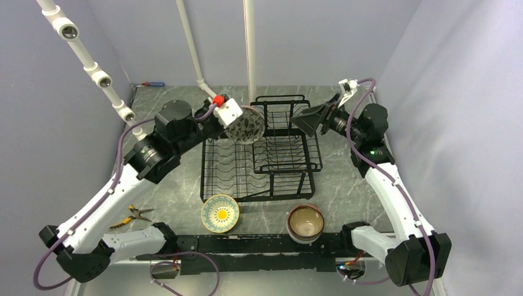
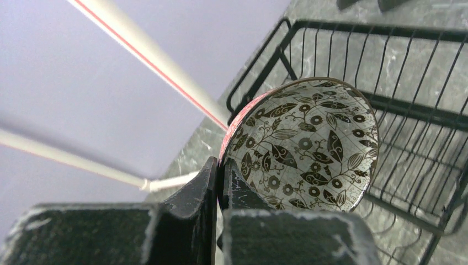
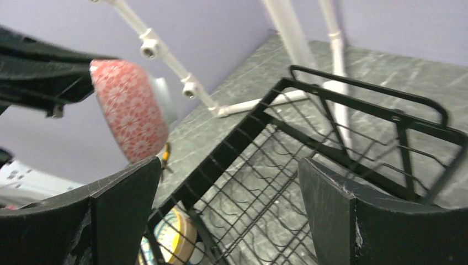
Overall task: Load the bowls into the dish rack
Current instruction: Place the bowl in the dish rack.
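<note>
– Under the left gripper [image 2: 221, 176], what lies there?

– The dish rack [image 1: 203, 166]. The gripper is clenched on the rim of the pink-patterned bowl [image 2: 306, 149], one finger inside and one outside. The bowl hangs on edge just beyond its fingertips, above the far end of the rack's lower tray and beside the left wall of the raised basket [image 1: 288, 168].

– Which way does the bowl face?

– Its leaf-printed inside turns back toward the left wrist camera. Its pink outside turns away, toward the back corner of the bench [image 1: 345, 179]. The rim stands close to upright, so the bowl is thin in one direction and broad in the other.

– So what does the next move turn on?

– I judge it turns on a handover, with the right gripper taking hold of the bowl before the left lets go. After that, the rim has to line up with the tray's slot wires, and the bowl has to stay clear of the basket's edge. I cannot tell whether it touches any wire yet.

– And the right gripper [image 3: 229, 171]?

– Its jaws are spread wide with nothing between them. It hovers at the far side of the basket and points across at the bowl, which sits up and to its left, well apart. The left arm is the nearer one.

– Other bowls?

– A yellow-dotted bowl [image 1: 220, 213] and a brown-rimmed bowl [image 1: 305, 223] sit on the bench, back toward the arm bases and well behind both grippers.
</note>
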`<state>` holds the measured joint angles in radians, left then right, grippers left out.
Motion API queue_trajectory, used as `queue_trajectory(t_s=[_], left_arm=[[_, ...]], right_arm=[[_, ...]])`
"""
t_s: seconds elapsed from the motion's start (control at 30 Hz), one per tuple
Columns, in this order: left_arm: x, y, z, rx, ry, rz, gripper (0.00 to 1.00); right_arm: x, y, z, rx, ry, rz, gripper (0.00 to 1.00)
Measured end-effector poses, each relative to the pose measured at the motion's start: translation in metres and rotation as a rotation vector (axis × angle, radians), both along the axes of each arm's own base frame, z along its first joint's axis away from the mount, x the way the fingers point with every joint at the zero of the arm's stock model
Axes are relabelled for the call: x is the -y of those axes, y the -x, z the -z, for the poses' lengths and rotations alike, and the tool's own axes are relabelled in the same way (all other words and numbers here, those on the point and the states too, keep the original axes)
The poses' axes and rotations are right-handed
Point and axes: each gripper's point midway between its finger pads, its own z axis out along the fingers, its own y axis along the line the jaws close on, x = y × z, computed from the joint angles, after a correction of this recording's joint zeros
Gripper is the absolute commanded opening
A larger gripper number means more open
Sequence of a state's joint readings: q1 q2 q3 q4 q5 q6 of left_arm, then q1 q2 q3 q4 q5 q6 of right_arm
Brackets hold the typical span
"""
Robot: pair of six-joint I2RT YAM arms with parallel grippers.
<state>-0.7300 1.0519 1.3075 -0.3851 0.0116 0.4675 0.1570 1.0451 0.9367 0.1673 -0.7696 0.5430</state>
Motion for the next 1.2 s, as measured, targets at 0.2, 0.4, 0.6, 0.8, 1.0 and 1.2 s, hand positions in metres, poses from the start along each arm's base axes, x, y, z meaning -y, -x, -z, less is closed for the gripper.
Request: queue_trajectory(t_s=[0.2,0.4,0.6,0.8,1.0,1.2], left_arm=[[0.029,-0.016,-0.011,0.017,0.023,0.062,0.03],[0.054,-0.028,-0.004,-0.007,0.015,0.123,0.03],[0.071,-0.026,0.001,-0.027,0.018,0.18,0.03],[0.081,-0.022,-0.003,-0.017,0.029,0.214,0.03],[0.087,-0.023,-0.01,0.002,0.044,0.222,0.03],[0.089,-0.023,-0.011,0.001,0.056,0.225,0.03]], right_arm=[[-0.026,0.017,-0.008,0.009,-0.021,-0.13,1.0],[-0.047,0.035,-0.026,0.059,-0.026,-0.236,1.0],[-0.061,0.034,-0.023,0.039,-0.025,-0.27,0.99],[-0.071,0.02,-0.012,-0.028,-0.012,-0.266,0.92],[-0.074,0.019,-0.009,-0.039,0.001,-0.254,0.73],[-0.073,0.016,-0.009,-0.018,0.018,-0.237,0.33]])
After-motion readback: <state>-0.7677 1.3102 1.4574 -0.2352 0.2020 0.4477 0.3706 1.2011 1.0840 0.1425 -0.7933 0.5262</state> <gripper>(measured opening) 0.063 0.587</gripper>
